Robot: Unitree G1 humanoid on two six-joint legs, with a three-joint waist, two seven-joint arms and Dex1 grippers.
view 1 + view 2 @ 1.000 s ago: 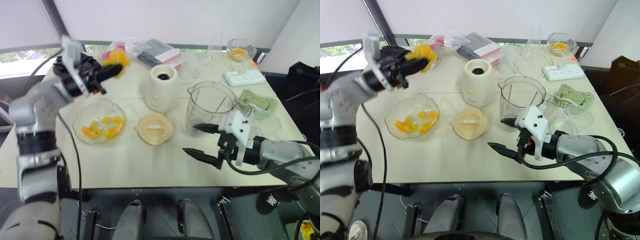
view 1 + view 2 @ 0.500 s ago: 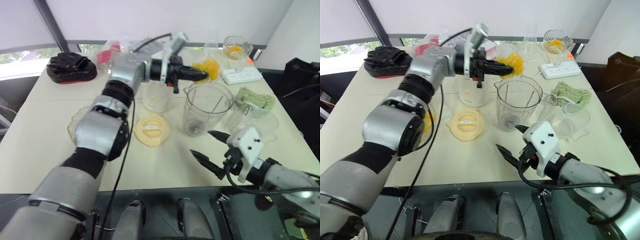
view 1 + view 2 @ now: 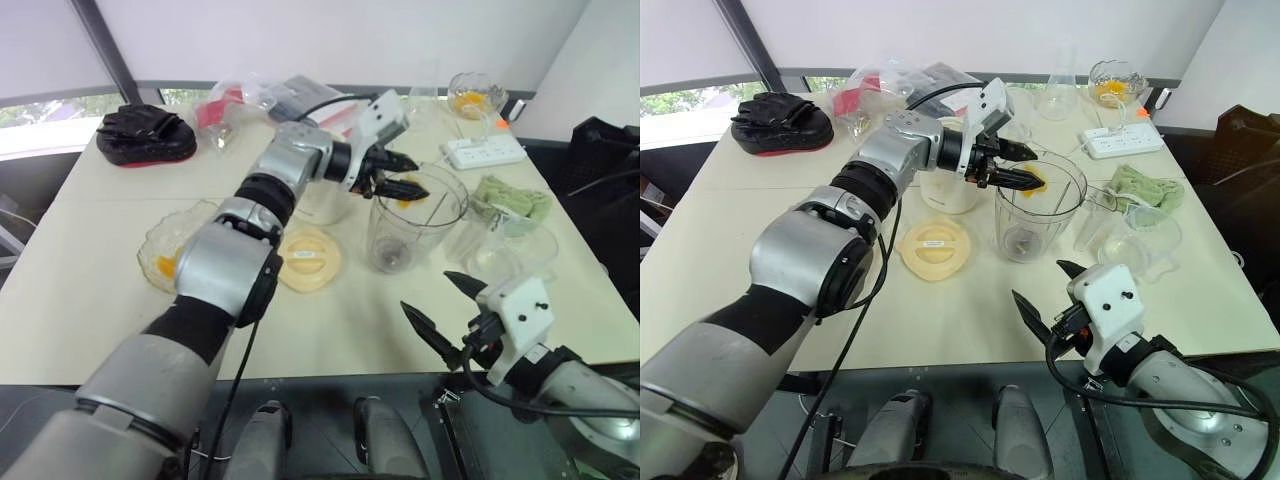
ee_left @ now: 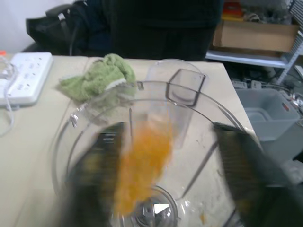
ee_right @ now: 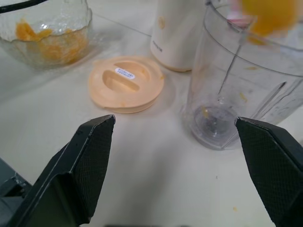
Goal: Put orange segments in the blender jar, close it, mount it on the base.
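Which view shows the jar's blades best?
Left wrist view: it looks straight down into the jar at the blades, though the falling orange segments blur across part of them. The right wrist view shows them sideways through the wall; the eye views show a dark spot.

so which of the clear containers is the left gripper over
The blender jar, the tall one beside the cream base; the left gripper hangs above its open mouth, with orange segments falling in.

A white power strip [image 3: 487,152] lies near the far right edge of the tabletop [image 3: 90,270], a crumpled green cloth [image 3: 516,196] just beside it. A black glove [image 3: 145,130] rests on a red-edged black pad at the far left corner, with plastic bags [image 3: 235,105] beside it.
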